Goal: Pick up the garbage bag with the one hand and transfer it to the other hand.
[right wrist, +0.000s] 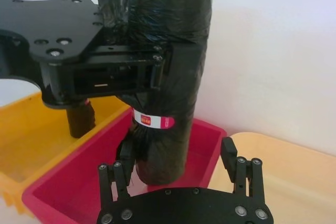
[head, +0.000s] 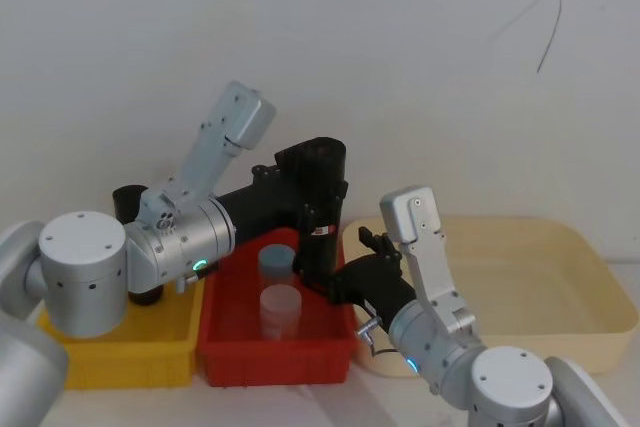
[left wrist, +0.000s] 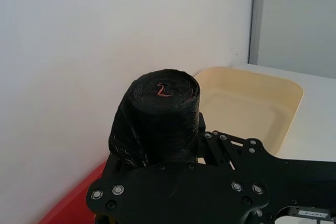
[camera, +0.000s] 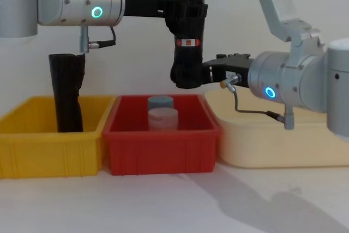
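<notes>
The bag (camera: 188, 36) hangs upright in the air above the red tray (camera: 163, 135), clear of the 2 jars (camera: 162, 117) below it. The left pincer (camera: 184, 8) is clenched on its upper part, above the label band (camera: 186, 42). The right pincer (right wrist: 176, 163) sits at the bag's lower end, released, its fingers (right wrist: 237, 163) on either side of the roll. There is a gap on the side nearer the cream tub (camera: 272, 145).

The step in hand looks like the takeover. To do it well, the right pincer should centre the roll between its fingers, close below the band, and grip firmly before the left lets go. The plastic wrap looks soft and slippery, so a shallow pinch at the very end could let the bag tilt or drop into the tray.

The wall stands close behind and the jars lie under the bag. The plain roll (camera: 66, 91) stands in the yellow tray (camera: 49, 140), well to the left. Open room lies to the right over the tub, and toward the front of the bench (camera: 174, 200).
</notes>
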